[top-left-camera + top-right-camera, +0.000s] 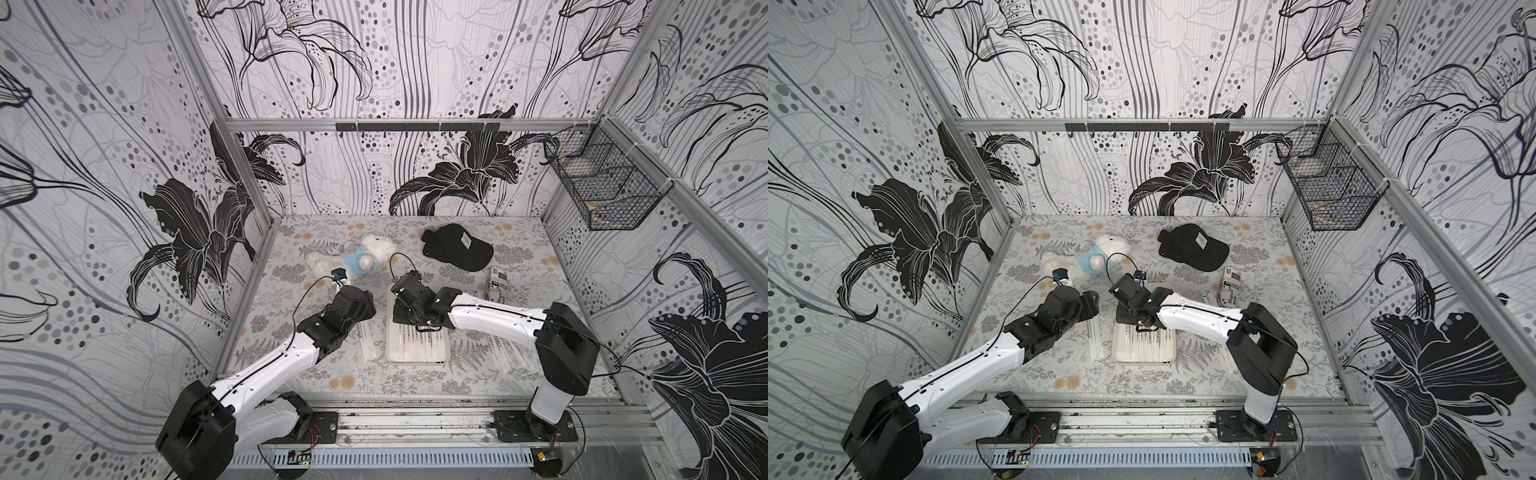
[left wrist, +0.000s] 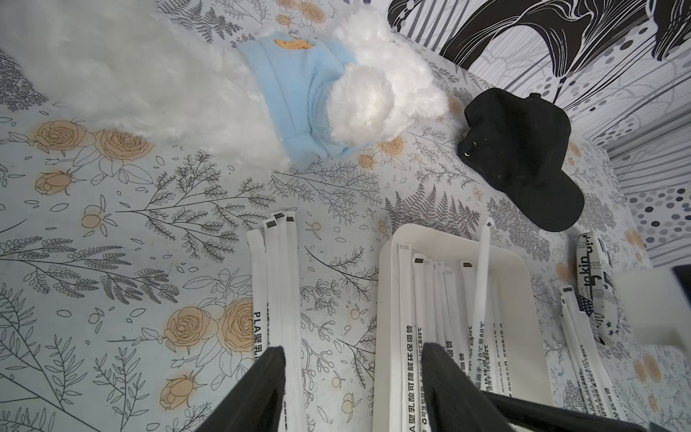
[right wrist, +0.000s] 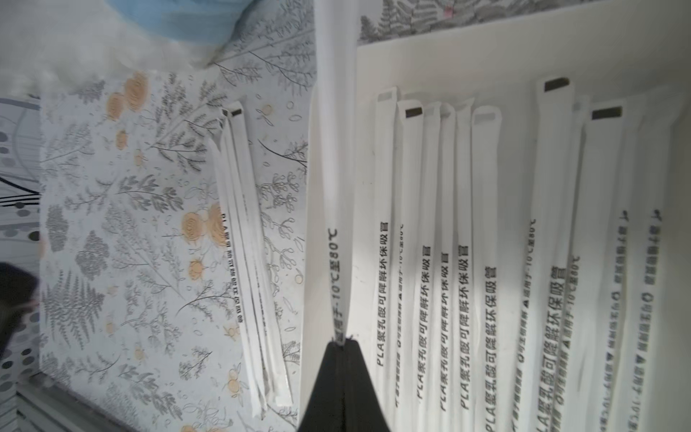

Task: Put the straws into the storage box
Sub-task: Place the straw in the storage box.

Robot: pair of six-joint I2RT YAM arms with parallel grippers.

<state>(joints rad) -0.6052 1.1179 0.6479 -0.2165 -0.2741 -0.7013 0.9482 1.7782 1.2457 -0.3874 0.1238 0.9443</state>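
1. Most of the straws [image 3: 463, 262] lie flat and side by side in the storage box [image 1: 417, 360], with their black end marks toward its far rim.
2. Over them is the held straw [image 3: 332, 149] — the right pincer [image 3: 341, 344] is pressed together on it partway along its length. The straw slants up, clear of the ones lying in the box.
3. More straws are outside the box. A small bundle [image 2: 278, 284] lies on the surface [image 1: 332, 374] just left of the box and roughly parallel to it. A looser fan [image 1: 505, 349] lies to the box's right, partly under the right arm.
4. The left pincer [image 2: 353, 359] is spread and holds nothing — it hovers over the strip between the bundle and the box's left rim.
5. Farther back on the surface lie a plush toy [image 1: 361, 257] in a blue top, a black cap [image 1: 457, 247] and a printed packet [image 1: 496, 284].
6. A wire basket [image 1: 602, 187] hangs on the right wall.
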